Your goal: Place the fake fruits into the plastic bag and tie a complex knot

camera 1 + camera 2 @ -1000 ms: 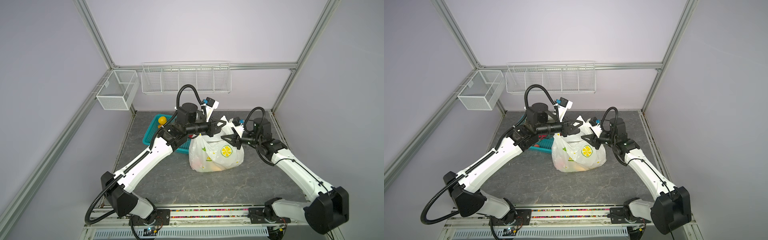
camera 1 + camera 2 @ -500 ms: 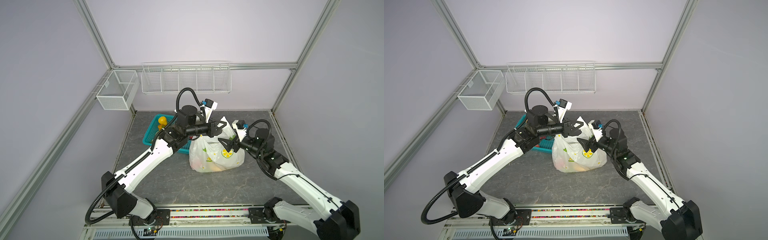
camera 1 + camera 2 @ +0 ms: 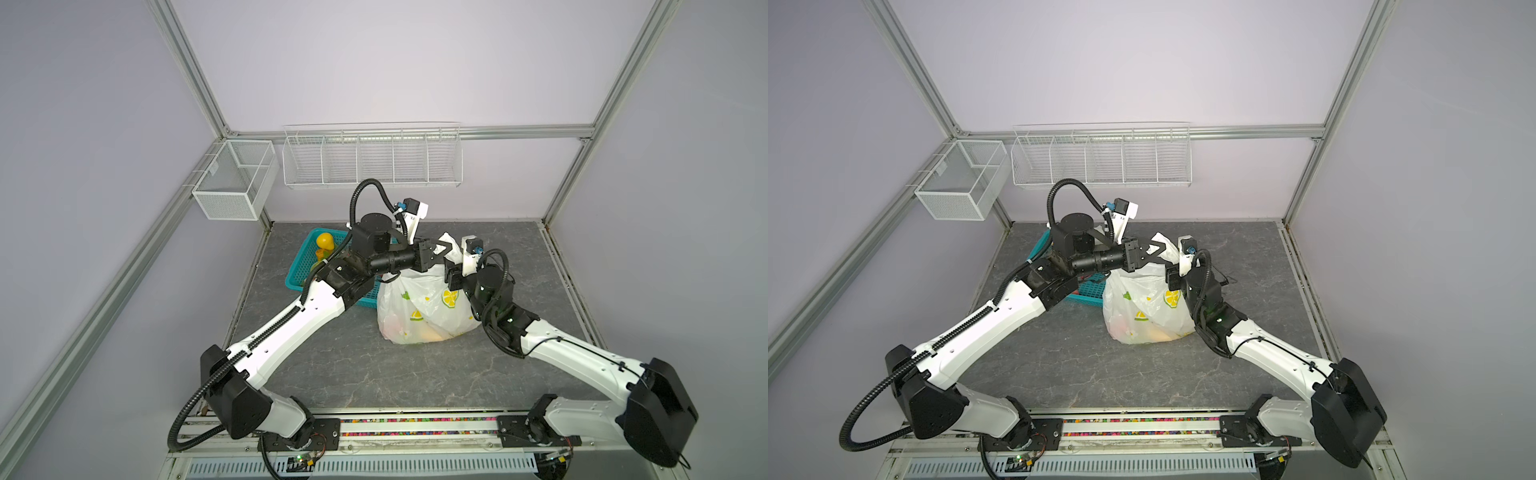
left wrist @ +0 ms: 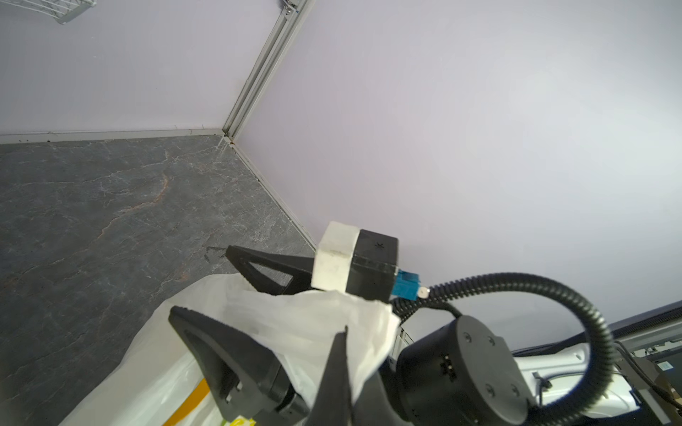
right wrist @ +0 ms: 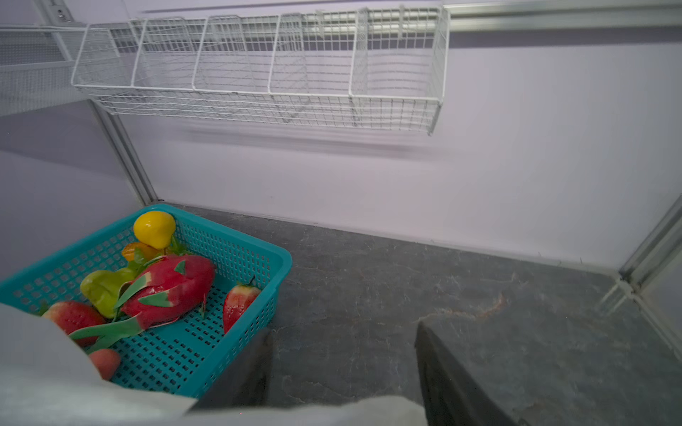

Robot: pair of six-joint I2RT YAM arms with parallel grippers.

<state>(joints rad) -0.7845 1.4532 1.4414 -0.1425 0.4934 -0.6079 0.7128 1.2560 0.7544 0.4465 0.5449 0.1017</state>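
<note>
Pinching the plastic bag at its top, the left fingers press together; right fingers stand spread nearby. Left arm overhangs the teal basket of fake fruits.

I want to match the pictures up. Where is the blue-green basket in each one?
In a top view: the basket sits left of centre, left of the bag.
In a top view: only bits of it show, left of centre.
Left wrist: not in it.
Right wrist: in it, open top showing.
Shared landmark: the plastic bag, beside the basket.
</note>
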